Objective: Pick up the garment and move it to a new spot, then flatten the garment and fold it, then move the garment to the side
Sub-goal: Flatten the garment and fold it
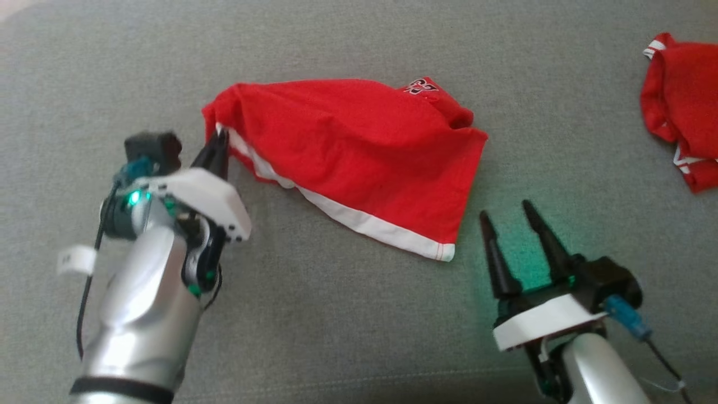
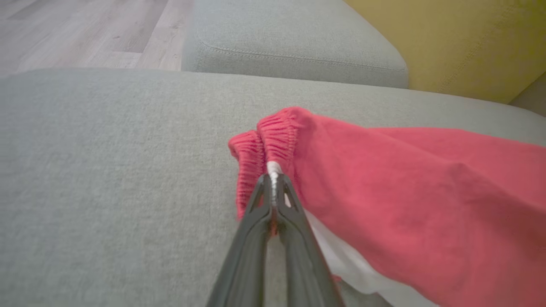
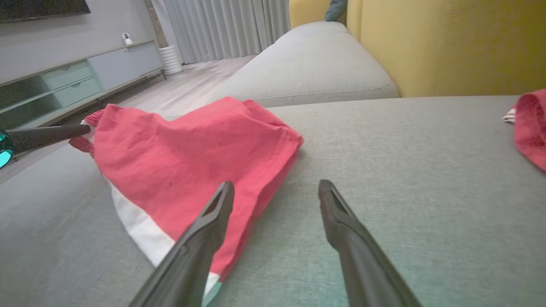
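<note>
- The garment (image 1: 359, 163), red with a white band along its near edge, lies crumpled in the middle of the grey cushion (image 1: 336, 325).
- A small logo shows near the garment's far right end.
- The left gripper (image 1: 220, 137) is at the garment's left end, its fingers pressed together on the cloth.
- In the left wrist view the left gripper (image 2: 273, 183) pinches the white seam where the ribbed red waistband bunches up, and the garment (image 2: 405, 192) trails off to the right.
- That pinched corner seems raised a little off the cushion, though the angle makes this hard to be sure of.
- The right gripper (image 1: 505, 210) sits near and to the right of the garment, just beside its near right corner and not touching it.
- Its fingers are spread wide with nothing between them; in the right wrist view the right gripper (image 3: 276, 187) points across the garment's (image 3: 192, 149) edge and the bare cushion (image 3: 405, 149).
- A second red piece (image 1: 681, 106) with white trim lies at the far right, well apart.
- A yellow backrest (image 3: 448, 42) stands behind the cushion, and wooden floor (image 2: 85, 34) shows past its left end.
</note>
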`<state>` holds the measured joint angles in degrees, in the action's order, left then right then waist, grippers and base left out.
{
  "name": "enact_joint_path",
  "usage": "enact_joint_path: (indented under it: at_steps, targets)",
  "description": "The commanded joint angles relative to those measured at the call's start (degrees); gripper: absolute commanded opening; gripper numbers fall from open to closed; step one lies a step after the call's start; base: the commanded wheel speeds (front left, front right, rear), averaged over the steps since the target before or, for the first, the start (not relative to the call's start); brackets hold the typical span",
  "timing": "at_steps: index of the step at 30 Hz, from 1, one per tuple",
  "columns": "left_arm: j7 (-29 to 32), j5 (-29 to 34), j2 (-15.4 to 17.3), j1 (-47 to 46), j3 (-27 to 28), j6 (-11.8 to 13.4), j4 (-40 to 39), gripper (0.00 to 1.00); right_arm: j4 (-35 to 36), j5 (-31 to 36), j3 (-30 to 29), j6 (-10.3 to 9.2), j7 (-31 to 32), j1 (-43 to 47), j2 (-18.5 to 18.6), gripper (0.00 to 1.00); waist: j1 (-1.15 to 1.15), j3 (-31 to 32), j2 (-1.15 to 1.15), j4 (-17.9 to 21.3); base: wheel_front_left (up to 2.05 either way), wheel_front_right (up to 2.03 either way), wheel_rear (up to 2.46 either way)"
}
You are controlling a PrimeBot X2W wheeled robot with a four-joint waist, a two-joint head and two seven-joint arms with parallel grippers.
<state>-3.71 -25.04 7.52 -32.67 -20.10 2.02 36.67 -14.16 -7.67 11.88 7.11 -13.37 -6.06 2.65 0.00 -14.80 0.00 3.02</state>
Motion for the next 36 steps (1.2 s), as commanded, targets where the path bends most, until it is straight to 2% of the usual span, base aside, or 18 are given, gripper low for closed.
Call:
enact_joint_path:
  at_steps: [1, 8, 14, 33, 34, 35, 36]
  targets:
    - [-0.7, -0.2, 2.2, -0.4, 2.0, 0.4, -2.0, 0.00, 1.3, -0.2, 1.7, 0.37, 0.2, 0.5, 0.2, 1.00, 0.00, 0.3, 0.00, -0.3, 0.00, 0.00, 0.00]
    - [-1.8, -1.8, 2.3, 7.4, 2.5, 1.5, -8.1, 0.00, 1.6, 2.1, 5.4, 0.37, 2.2, 4.3, 0.2, 1.00, 0.00, 1.5, 0.00, -2.0, 0.00, 0.00, 0.00]
    - [-0.9, -2.8, 2.7, 11.8, 2.8, 2.9, -12.1, 0.00, 0.7, 3.4, 5.3, 0.37, 2.9, 5.4, 0.2, 1.00, 0.00, 1.4, 0.00, -3.2, 0.00, 0.00, 0.00]
    - [0.0, -3.1, 3.1, 11.9, 2.1, 4.4, -14.7, 0.00, -11.4, 3.7, 9.1, 0.37, 0.9, -3.4, 0.2, 1.00, 0.00, -0.8, 0.00, -5.4, 0.00, 0.00, 0.00]
    - [0.0, -3.1, 3.2, 11.8, 2.1, 4.4, -14.7, 0.00, -11.8, 3.7, 9.3, 0.37, 0.9, -3.6, 0.2, 0.98, 0.00, -0.8, 0.00, -5.4, 0.00, 0.00, 0.00]
    - [-0.1, -3.2, 3.3, 11.8, 2.2, 4.4, -14.6, 0.00, -12.5, 3.4, 9.8, 0.37, 0.7, -4.1, 0.2, 0.58, 0.00, -0.9, 0.00, -5.4, 0.00, 0.00, 0.00]
    - [-0.2, -3.2, 3.3, 11.7, 2.2, 4.5, -14.6, 0.00, -12.7, 3.4, 10.0, 0.37, 0.5, -4.4, 0.2, 0.47, 0.00, -0.8, 0.00, -5.3, 0.00, 0.00, 0.00]
